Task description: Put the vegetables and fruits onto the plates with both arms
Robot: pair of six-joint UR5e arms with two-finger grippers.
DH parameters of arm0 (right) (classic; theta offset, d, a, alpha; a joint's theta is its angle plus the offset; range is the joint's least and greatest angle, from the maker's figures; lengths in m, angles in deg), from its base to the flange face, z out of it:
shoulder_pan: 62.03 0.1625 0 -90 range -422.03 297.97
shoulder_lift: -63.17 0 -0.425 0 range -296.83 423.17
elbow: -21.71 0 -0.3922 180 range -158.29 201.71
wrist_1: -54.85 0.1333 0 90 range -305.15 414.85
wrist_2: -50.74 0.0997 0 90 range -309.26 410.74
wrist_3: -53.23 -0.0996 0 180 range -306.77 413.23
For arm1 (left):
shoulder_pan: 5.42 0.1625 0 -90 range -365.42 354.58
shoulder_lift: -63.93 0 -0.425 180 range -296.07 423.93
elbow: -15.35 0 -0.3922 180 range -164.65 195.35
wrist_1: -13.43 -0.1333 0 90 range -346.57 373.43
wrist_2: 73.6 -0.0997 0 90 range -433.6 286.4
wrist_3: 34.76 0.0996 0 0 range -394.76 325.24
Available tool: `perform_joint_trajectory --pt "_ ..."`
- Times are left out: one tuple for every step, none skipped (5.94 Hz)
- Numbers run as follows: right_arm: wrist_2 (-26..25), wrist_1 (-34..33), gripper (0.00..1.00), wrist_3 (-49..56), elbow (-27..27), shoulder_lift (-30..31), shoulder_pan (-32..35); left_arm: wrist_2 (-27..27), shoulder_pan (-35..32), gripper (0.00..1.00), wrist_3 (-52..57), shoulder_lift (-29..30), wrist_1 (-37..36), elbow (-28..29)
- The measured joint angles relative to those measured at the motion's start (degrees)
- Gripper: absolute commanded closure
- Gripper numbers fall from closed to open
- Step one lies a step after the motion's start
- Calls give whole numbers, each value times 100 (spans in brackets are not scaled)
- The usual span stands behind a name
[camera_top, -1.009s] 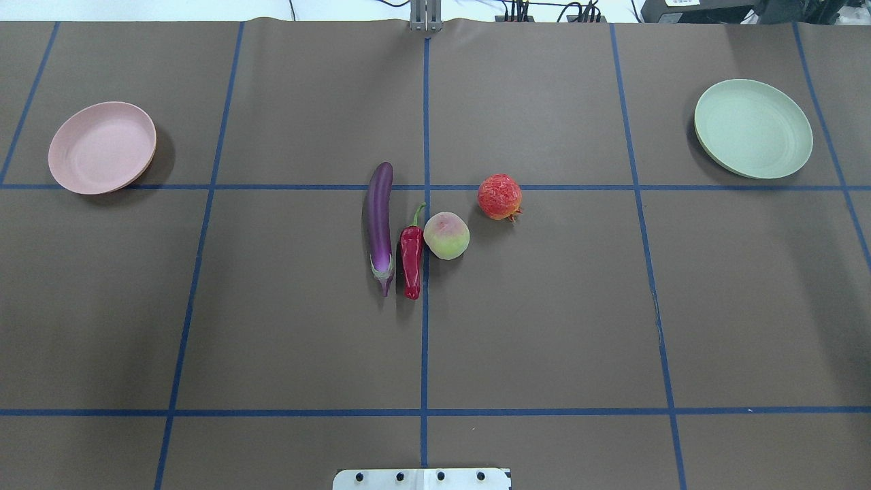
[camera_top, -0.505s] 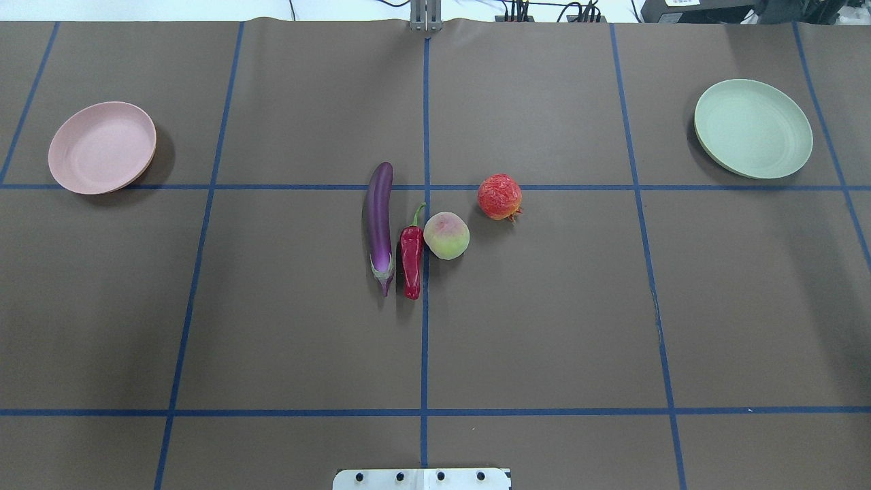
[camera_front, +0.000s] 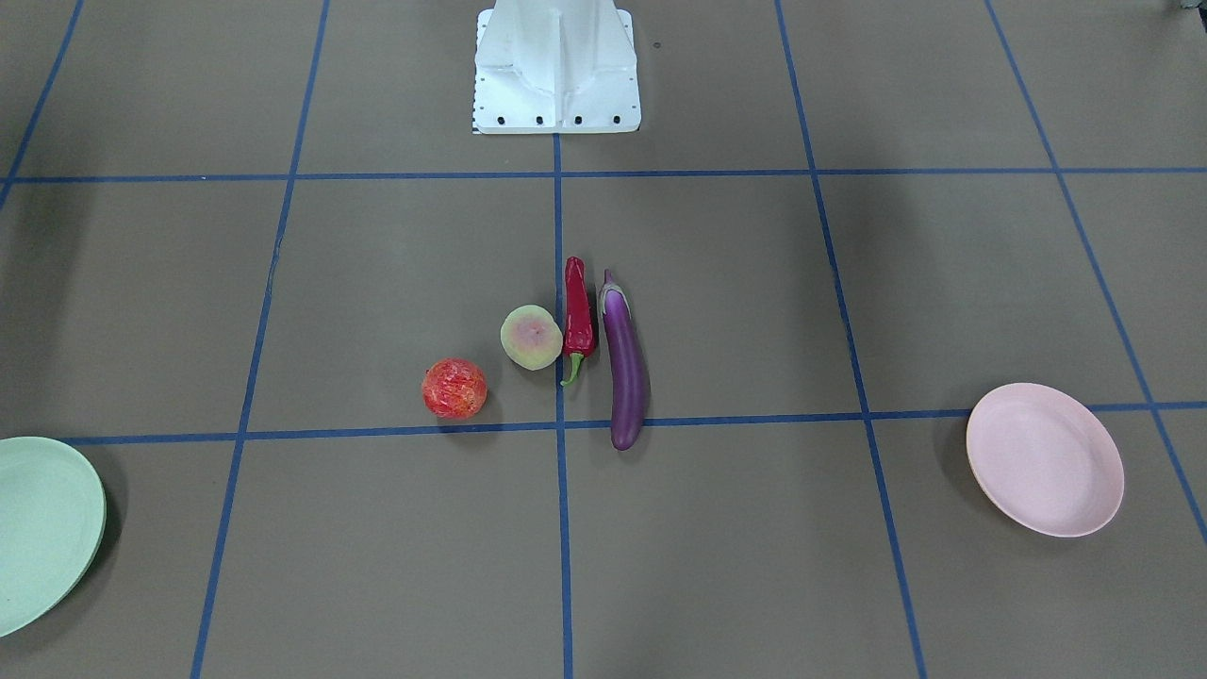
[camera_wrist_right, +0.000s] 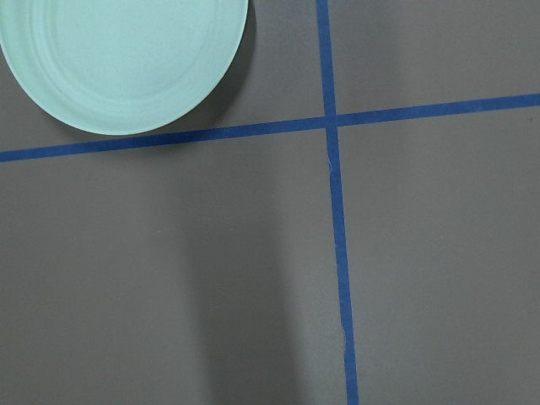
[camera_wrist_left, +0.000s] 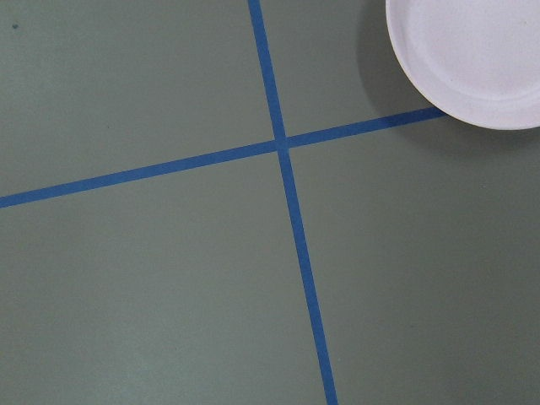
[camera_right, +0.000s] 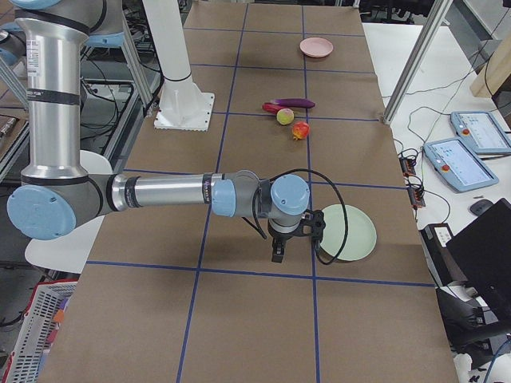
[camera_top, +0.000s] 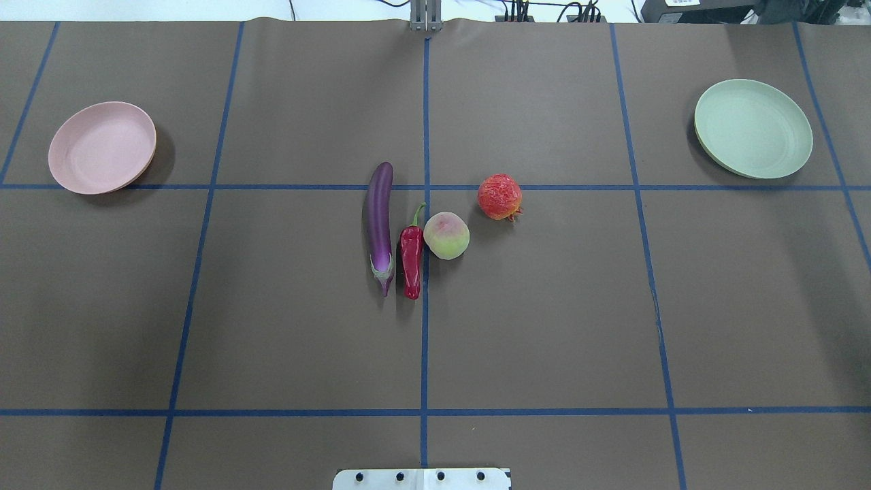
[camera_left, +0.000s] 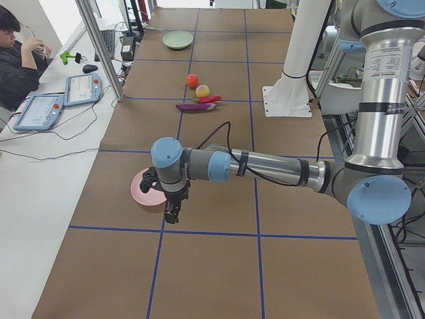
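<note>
A: Right, produce first. Where does it lie?

B: All four pieces sit at mid-desk (camera_top: 544, 327), clustered by the centre crossing of the blue tape lines (camera_top: 424, 340). The eggplant (camera_top: 380, 221) lies lengthwise, parallel to the centre line and on the robot's left of it. Cap end toward the robot, far end over the cross line. Chili pepper (camera_top: 411, 258) just beside it, same heading, green stem pointing away from the robot.

A: Fruits?

B: Yellow-green fruit (camera_top: 446, 235) just beside the chili pepper, on the robot's right of it. Touching or not, cannot tell. Red-orange fruit (camera_top: 499, 197) near it, farther out and further right, a small gap between the two, at the cross line.

A: Plates?

B: Pink plate (camera_top: 102, 148) far out on the robot's left, green plate (camera_top: 753, 128) far out on its right. Both well apart from the produce.

A: Arms?

B: Seen in the side views only. Left arm (camera_left: 265, 166) stretched low and level. Left fingers (camera_left: 171, 214) point down above the desk, just beside the pink plate. Its wrist camera looks on a tape crossing, with the plate's rim in one corner. Right arm (camera_right: 160, 191) mirrors it: right fingers (camera_right: 277, 254) point down just beside the green plate, over a tape crossing.

A: Fingers open or closed?

B: Cannot tell for either. Too small in the side views, and out of frame for both wrist cameras.

A: Anything else?

B: White base block (camera_front: 556, 66) at the robot's edge of the desk.
</note>
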Motion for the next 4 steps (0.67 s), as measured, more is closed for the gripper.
perform_joint_trajectory --pt "6 1 0 -9 2 -43 -1 188 28 0 -88 -47 310 -47" --pt "5 4 0 -10 4 -61 1 236 35 0 -128 41 431 -124" --pt "4 5 0 -9 1 -62 3 180 27 0 -126 198 441 -208" --pt "-2 3 0 -11 -3 -67 2 150 8 0 -106 410 309 -283"
